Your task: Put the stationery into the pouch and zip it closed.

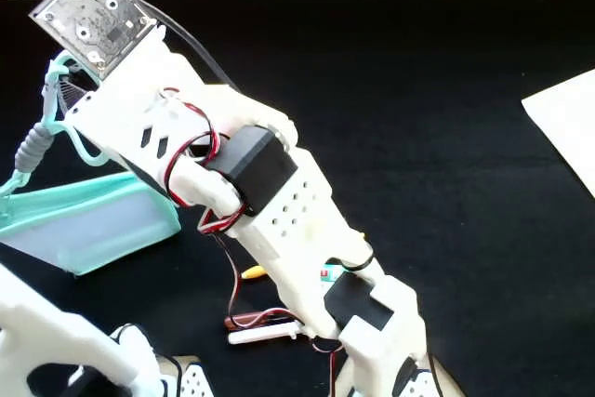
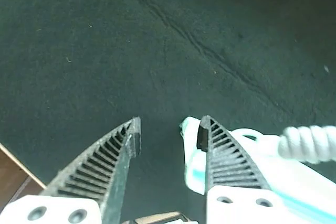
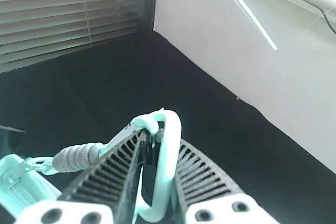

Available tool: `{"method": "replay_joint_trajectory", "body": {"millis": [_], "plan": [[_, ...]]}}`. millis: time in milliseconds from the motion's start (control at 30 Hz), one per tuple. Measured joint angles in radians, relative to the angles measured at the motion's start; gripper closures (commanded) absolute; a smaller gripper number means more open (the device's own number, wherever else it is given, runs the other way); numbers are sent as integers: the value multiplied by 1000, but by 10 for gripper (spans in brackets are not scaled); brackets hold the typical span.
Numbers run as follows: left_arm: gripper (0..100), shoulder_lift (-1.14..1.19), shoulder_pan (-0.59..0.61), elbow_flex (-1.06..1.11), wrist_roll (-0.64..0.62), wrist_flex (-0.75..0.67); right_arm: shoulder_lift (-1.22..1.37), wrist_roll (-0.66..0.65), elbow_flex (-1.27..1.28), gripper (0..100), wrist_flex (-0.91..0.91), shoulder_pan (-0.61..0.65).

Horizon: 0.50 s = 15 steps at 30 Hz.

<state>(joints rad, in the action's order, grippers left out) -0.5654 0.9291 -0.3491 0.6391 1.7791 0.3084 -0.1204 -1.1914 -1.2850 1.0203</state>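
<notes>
- Pinching a mint loop [image 3: 171, 140], the right gripper [image 3: 148, 136] has its 2 ribbed fingers [image 3: 113, 169] pressed against the loop's sides, with the loop rising between them and curving over their tips.
- From the high view, this gripper sits at about 10 o'clock on the table. The right arm [image 1: 279, 220] stretches to it from about 6 o'clock.
- A grey cord [image 3: 79, 156] runs from the mint loop down to the pouch [image 1: 93, 225].
- The pouch, mint with a pale translucent side, lies at about 9 o'clock on the black cloth [image 1: 418, 90], just below the right gripper.
- The left gripper [image 2: 169, 128] is spread wide, its 2 fingers [image 2: 105, 163] well apart with the pouch's corner showing between them. 1 finger is just beside a corner of the pouch, and I cannot tell whether they touch.
- The left arm [image 1: 56, 341] stands at about 7 o'clock.
- A white stick [image 1: 265, 332] and a small yellow piece [image 1: 253, 272] lie on the cloth near 6 o'clock, partly under the right arm and apart from the pouch. What kind of stationery they are is not clear.
- A white sheet [image 1: 567, 127] lies at about 3 o'clock, well apart from everything else.
</notes>
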Motion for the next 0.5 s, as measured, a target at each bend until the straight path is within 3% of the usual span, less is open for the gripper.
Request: {"method": "replay_joint_trajectory", "body": {"millis": [500], "plan": [[808,-8,2,-31,0,3,3,0,95,992,92,2]]}}
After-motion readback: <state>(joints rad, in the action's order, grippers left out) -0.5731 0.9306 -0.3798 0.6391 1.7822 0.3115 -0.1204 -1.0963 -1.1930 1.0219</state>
